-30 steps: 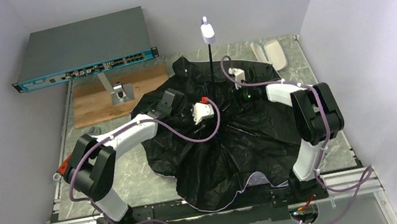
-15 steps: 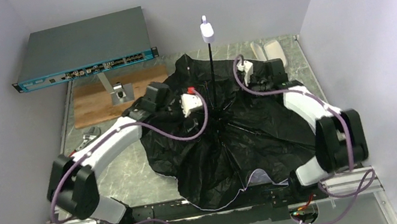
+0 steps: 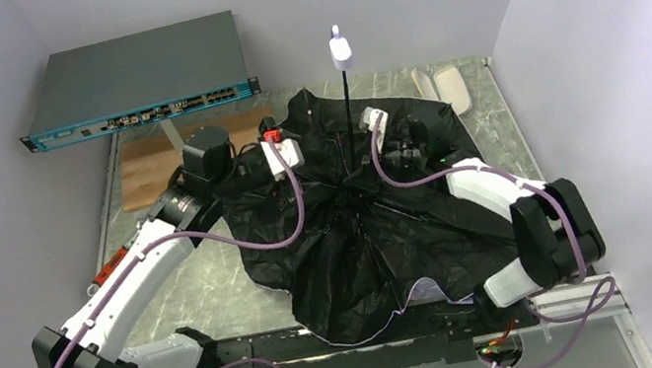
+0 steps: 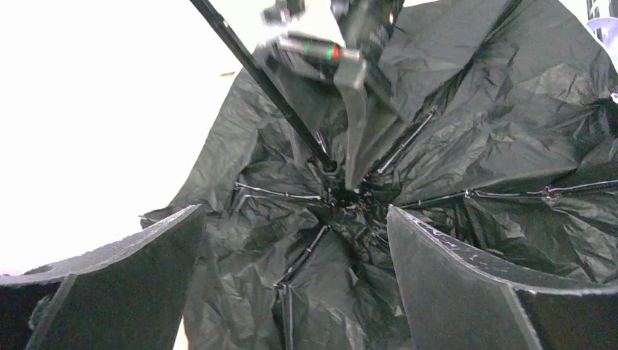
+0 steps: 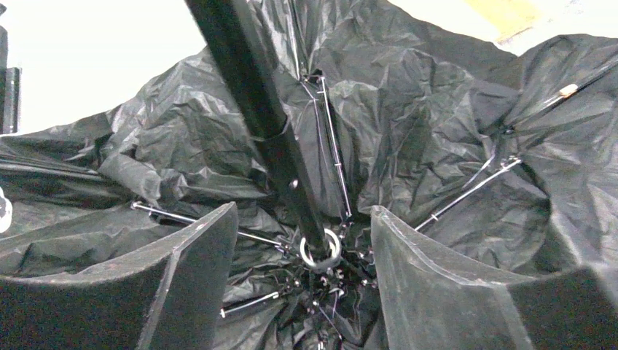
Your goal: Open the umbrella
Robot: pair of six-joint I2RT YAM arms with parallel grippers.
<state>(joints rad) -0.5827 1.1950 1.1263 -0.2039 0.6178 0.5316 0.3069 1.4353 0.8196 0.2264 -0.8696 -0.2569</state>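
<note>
The umbrella lies upside down on the table, its black canopy (image 3: 363,248) spread wide with the inside facing up. Its thin black shaft (image 3: 349,120) stands upright, topped by the white handle (image 3: 339,48). My left gripper (image 3: 310,159) hovers over the canopy left of the shaft, open and empty (image 4: 295,270), looking at the rib hub (image 4: 342,195). To the right of the shaft, my right gripper (image 3: 380,161) is open too (image 5: 302,270). The shaft's base and its metal ring (image 5: 321,251) show beyond the right fingers, untouched.
A grey network switch (image 3: 134,76) leans at the back left, above a wooden board (image 3: 145,169). A white oblong case (image 3: 448,86) lies at the back right. Walls close in on both sides, and a metal rail (image 3: 329,344) runs along the near edge.
Both grippers have opened. The left arm has stretched out and its gripper moved back and left, away from the shaft. The right arm has swung back in towards the hub.
</note>
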